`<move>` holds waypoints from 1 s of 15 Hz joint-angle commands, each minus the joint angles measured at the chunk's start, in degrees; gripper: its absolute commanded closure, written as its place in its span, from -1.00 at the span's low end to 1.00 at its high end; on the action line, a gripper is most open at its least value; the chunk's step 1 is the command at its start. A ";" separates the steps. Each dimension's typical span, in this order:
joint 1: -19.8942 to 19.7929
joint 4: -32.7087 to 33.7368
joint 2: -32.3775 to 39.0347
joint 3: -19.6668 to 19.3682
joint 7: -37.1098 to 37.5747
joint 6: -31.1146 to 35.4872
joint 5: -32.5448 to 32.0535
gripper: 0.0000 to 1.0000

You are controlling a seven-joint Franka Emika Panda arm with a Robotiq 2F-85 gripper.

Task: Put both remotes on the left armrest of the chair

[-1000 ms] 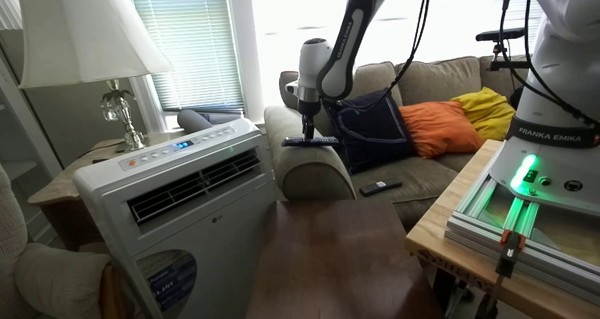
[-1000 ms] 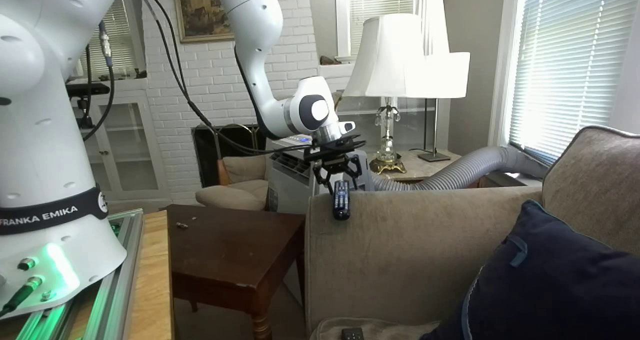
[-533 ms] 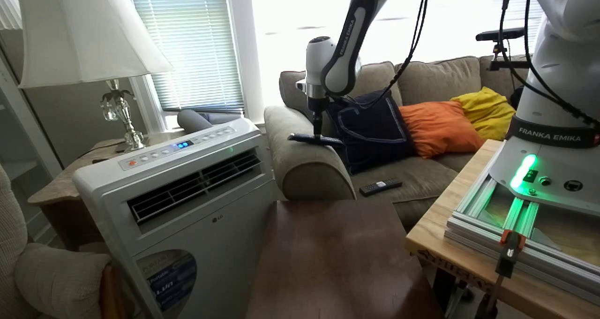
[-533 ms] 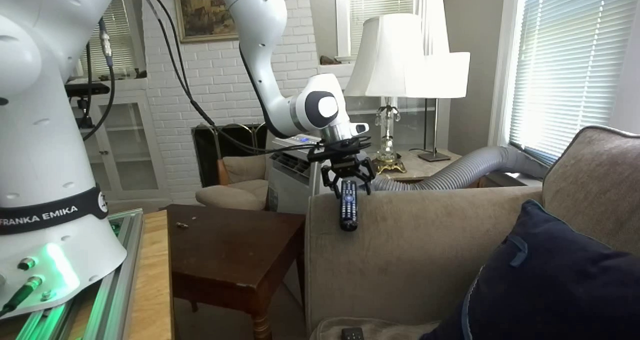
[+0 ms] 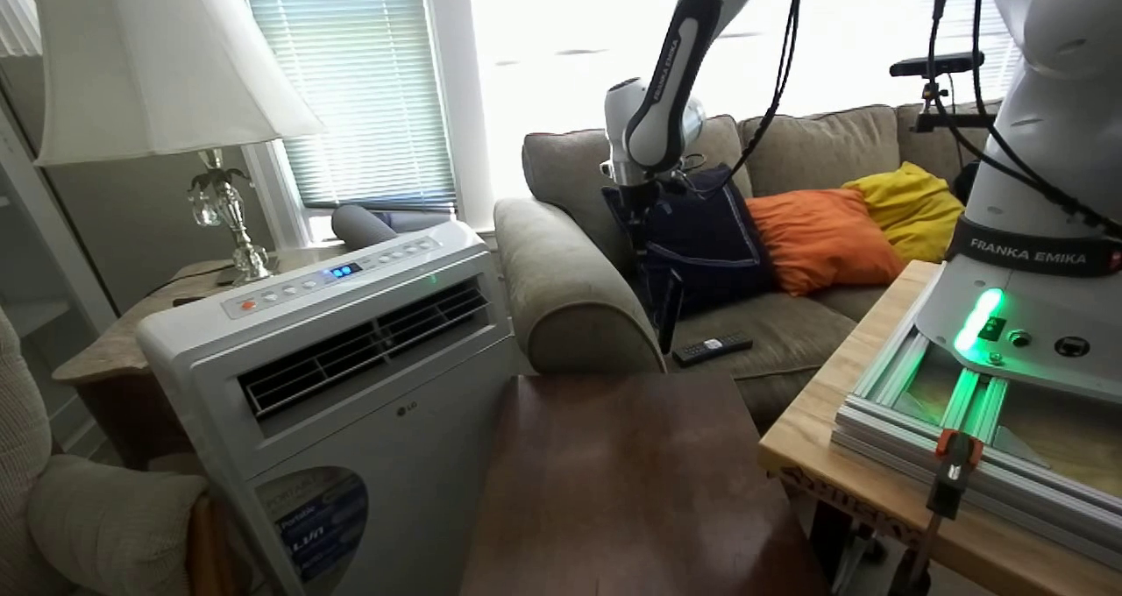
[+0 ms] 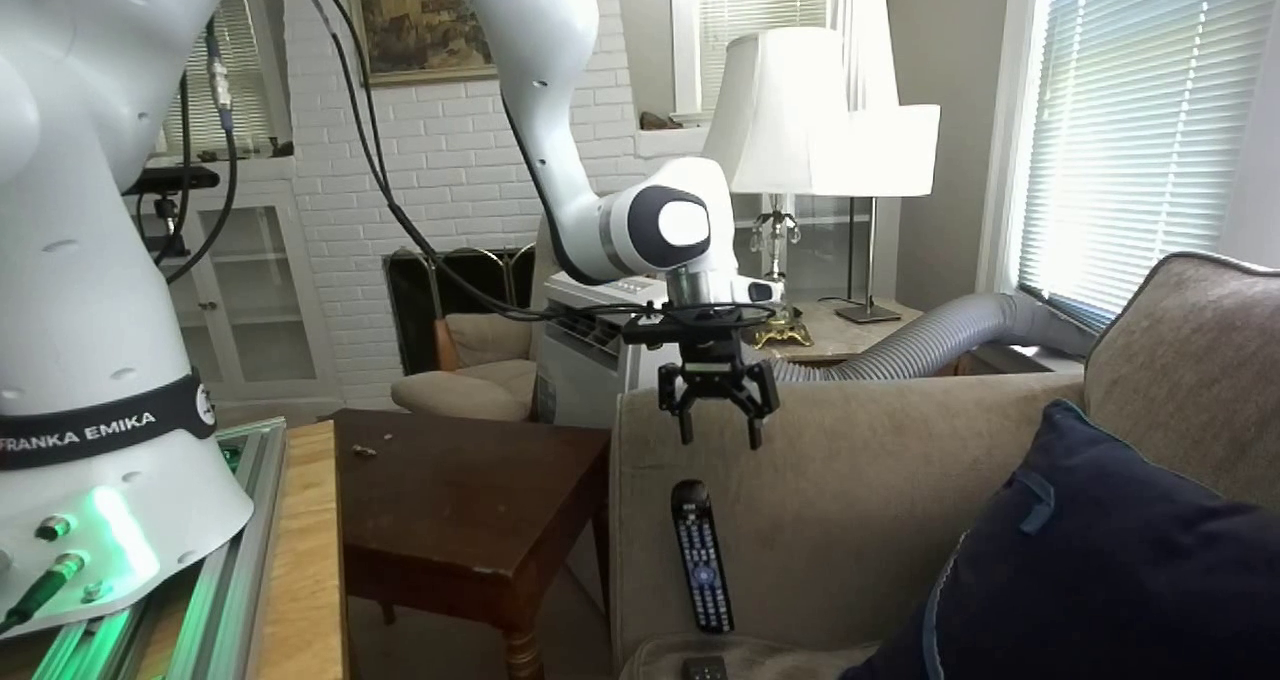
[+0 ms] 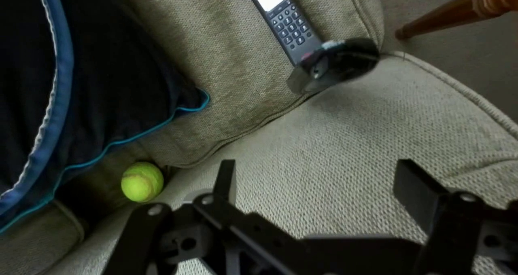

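The beige sofa has a broad rolled left armrest, which also shows in an exterior view and the wrist view. One black remote is outside my gripper, steeply tilted along the armrest's inner side; it also shows upright in an exterior view and blurred, nearly end-on, in the wrist view. The second remote lies on the seat cushion, partly visible in an exterior view and the wrist view. My gripper is open and empty, above the armrest's inner side.
A navy cushion leans beside the armrest, then orange and yellow cushions. A tennis ball sits near the seat crease. A white air conditioner and a brown table stand beside the armrest.
The remote that was under my gripper on the armrest top has slid down off the inner side. My gripper moved toward the seat side and is now apart from it.
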 commanded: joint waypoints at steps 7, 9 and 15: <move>2.28 1.77 3.09 -2.29 1.79 -4.35 -4.11 -1.00; 3.49 3.57 5.53 -4.56 3.22 -5.40 -6.17 -1.00; 2.60 6.82 9.31 -4.48 3.77 -8.22 -4.96 -1.00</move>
